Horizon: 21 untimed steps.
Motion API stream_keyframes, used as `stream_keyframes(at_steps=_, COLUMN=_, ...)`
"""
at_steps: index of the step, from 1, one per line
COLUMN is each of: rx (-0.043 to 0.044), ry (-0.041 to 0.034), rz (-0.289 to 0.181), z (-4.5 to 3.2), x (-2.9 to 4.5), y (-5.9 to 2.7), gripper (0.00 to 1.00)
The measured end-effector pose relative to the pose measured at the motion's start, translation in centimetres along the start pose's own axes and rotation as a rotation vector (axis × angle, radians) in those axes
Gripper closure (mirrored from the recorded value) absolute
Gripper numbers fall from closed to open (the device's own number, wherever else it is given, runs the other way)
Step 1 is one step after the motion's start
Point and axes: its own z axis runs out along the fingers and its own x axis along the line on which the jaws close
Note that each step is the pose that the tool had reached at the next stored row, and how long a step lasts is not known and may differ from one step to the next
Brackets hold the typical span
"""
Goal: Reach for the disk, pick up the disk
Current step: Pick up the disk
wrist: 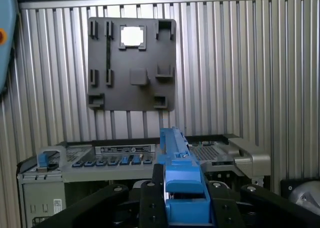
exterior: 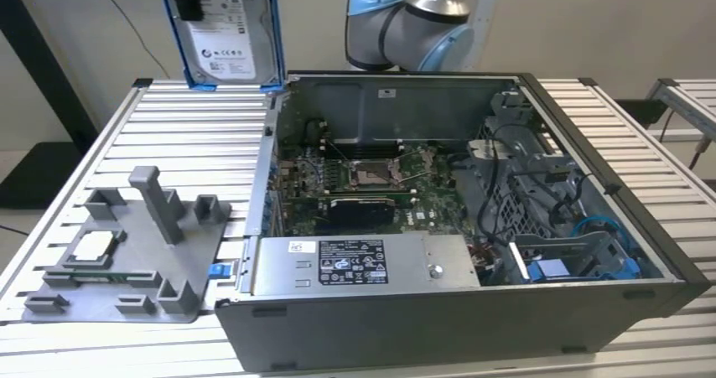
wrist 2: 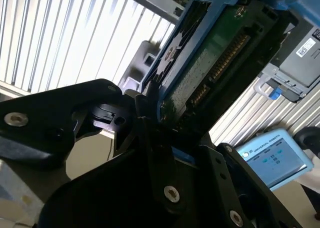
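Observation:
The disk (exterior: pixel 227 33) hangs upright in the air above the table's far side, just off the far corner of the open computer case at the exterior view's left. It is silver-grey with a white label and blue rails. My gripper (wrist: pixel 184 200) is shut on it, with black fingers (wrist: pixel 150 198) pressed against both sides of its blue rail edge (wrist: pixel 179 160). In the second wrist view the disk's green circuit-board underside (wrist 2: pixel 215 53) rises out of the gripper (wrist 2: pixel 155 115). A black finger (exterior: pixel 187 1) shows against the disk's upper edge in the exterior view.
The open computer case (exterior: pixel 448 328) fills the table's middle, with a blue plastic bay (exterior: pixel 582 265) in its near corner. A grey fixture plate (exterior: pixel 123 261) carrying a small square silver chip (exterior: pixel 92 245) lies on the slatted table (exterior: pixel 190 143). The arm's base (exterior: pixel 414 26) stands behind the case.

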Motion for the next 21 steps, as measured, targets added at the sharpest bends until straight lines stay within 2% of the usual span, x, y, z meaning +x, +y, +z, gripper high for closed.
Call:
stream_keyframes(at_steps=15, rx=0.0000, ry=0.0000, rz=0.000, z=0.22, x=-0.48, y=-6.81, gripper=1.00)
stream_keyframes(at_steps=21, rx=0.0000, ry=0.0000, rz=0.000, z=0.26, x=-0.62, y=-8.75, gripper=1.00)
